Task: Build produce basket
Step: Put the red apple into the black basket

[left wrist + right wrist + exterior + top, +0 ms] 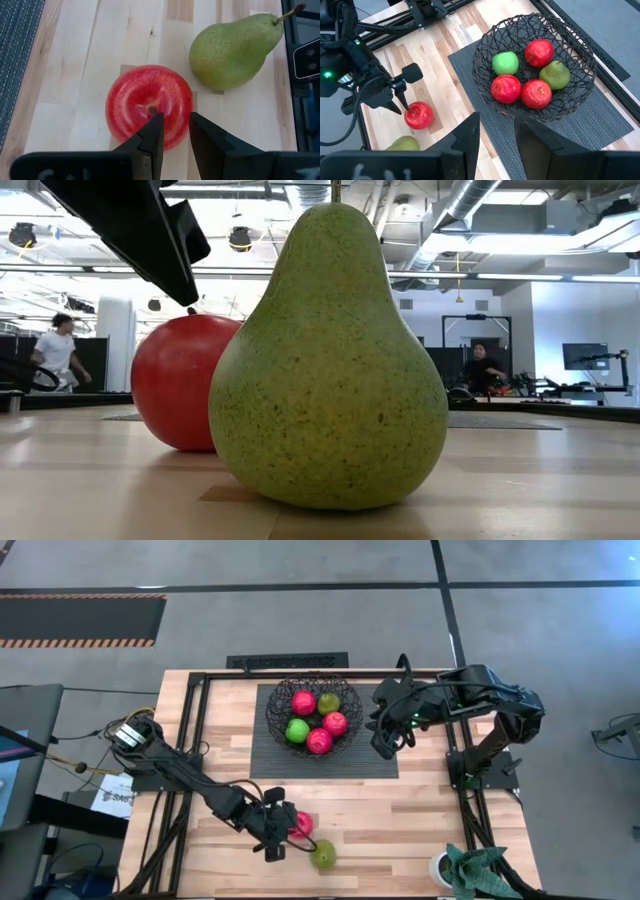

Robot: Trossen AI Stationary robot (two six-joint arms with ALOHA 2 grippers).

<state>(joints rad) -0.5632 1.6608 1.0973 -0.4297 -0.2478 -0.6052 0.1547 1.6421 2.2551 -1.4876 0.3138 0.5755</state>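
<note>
Over the red apple (149,111) on the table (400,820), left pincer (174,131) hangs slightly apart; next, clamp and carry it to the basket (313,715).

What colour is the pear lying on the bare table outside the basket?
Yellow-green with fine dark speckles; the pear shows best in the low view.

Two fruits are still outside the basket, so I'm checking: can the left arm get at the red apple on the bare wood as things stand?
Probably yes. The left tool hangs right over the red apple, jaws parted and empty. The pear lies beside it, apart, not in the way.
</note>
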